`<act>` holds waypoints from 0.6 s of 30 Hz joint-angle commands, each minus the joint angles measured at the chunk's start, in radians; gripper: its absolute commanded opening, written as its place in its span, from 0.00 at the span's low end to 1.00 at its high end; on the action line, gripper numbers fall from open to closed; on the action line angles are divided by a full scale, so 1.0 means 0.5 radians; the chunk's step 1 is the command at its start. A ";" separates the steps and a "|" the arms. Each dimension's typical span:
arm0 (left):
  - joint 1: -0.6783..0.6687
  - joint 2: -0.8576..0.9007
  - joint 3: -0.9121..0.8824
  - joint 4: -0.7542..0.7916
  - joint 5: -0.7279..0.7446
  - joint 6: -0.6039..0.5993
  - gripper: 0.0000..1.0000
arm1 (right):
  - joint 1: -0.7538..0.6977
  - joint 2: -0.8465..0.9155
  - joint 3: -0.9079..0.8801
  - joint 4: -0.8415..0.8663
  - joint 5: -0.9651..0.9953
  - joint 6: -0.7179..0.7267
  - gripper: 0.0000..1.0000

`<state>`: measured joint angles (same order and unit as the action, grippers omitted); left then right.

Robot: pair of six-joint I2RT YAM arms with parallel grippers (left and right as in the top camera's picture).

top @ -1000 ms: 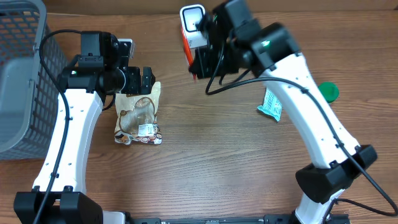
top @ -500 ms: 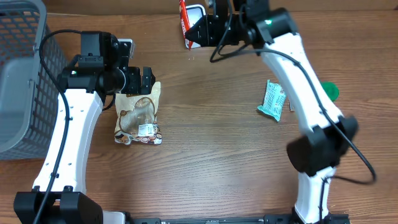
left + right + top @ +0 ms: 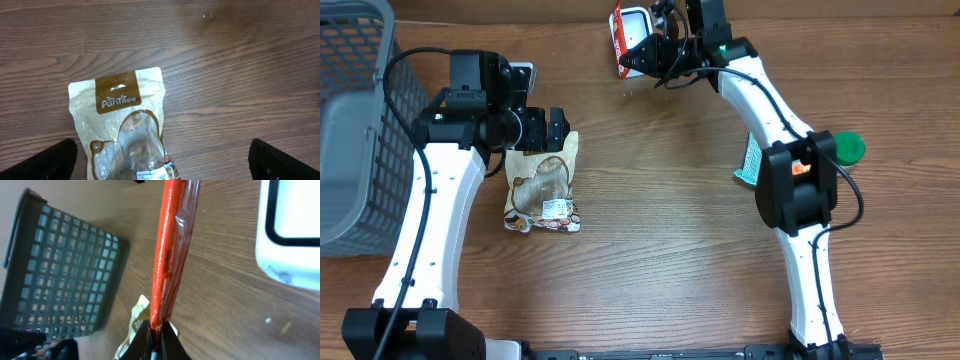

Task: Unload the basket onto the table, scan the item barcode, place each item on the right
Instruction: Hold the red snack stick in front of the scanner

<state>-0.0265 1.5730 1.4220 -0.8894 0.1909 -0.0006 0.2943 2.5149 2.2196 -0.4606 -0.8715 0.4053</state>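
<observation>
At top centre overhead, the right jaws pinch the red packet (image 3: 167, 255) edge-on, its long axis up-frame in the wrist view, just left of the white scanner (image 3: 290, 225). The left jaws gape wide above the PanTree pouch (image 3: 122, 120).

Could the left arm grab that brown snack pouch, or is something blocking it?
Probably yes. The left hand hangs open just above the top end of the pouch, which lies flat with nothing on it, and the right hand is far off.

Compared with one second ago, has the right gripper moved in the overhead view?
Yes. The right gripper, shut on the red packet, went up the picture, closer to the white scanner.
</observation>
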 commanded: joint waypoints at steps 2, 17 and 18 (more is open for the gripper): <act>-0.001 0.018 0.015 0.007 0.018 -0.021 1.00 | -0.025 0.176 0.023 0.211 -0.171 0.379 0.04; -0.001 0.018 0.015 0.007 0.018 -0.021 1.00 | -0.038 0.295 0.021 0.477 -0.045 0.575 0.04; -0.001 0.018 0.015 0.007 0.018 -0.021 1.00 | -0.038 0.295 0.021 0.477 -0.039 0.584 0.04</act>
<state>-0.0265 1.5730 1.4220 -0.8902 0.1913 -0.0006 0.2829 2.6587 2.2196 -0.2310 -0.9104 0.6552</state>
